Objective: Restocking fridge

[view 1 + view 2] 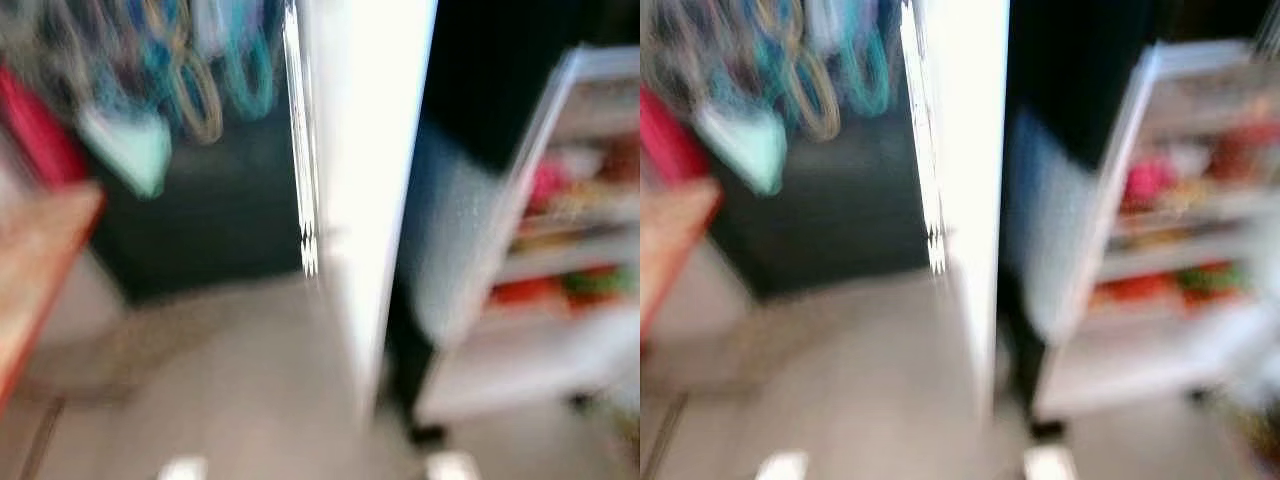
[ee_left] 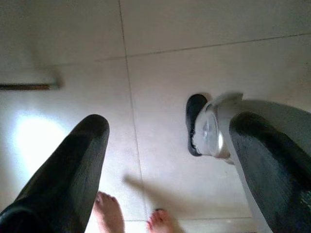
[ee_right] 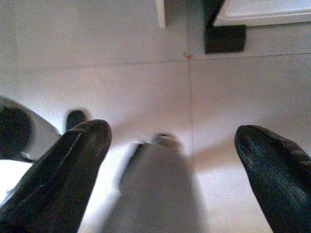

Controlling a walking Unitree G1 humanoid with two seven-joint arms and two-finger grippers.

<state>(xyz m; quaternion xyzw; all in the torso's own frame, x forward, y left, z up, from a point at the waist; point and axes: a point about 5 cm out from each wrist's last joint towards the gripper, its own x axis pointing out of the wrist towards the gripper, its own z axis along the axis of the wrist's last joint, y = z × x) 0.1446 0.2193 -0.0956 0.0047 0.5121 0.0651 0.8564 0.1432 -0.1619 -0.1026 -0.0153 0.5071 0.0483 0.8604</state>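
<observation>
**Empty-handed at the open fridge**

Both arms hang low over the floor [image 2: 160, 43]. The left gripper [image 2: 167, 160] has its jaws spread wide with nothing between them; beneath it lie pale tiles, one of the robot's own feet [image 2: 206, 128] and a person's bare toes [image 2: 109, 213]. The right gripper [image 3: 172, 160] is likewise spread and empty, above tiles near the fridge's dark foot [image 3: 224, 36].

Ahead — heavily blurred — the fridge door [image 1: 360, 180] stands open, edge-on, and to the right the fridge shelves [image 1: 570, 250] carry red, pink and green items too smeared to name.

As a judgement, restocking is between loads: nothing is in hand, so an item must be fetched first. The open door sits mid-path, a wooden surface [image 1: 40, 260] stands at the left with hangers [image 1: 200, 80] above, and the person's feet are close — all worth steering clear of.
</observation>
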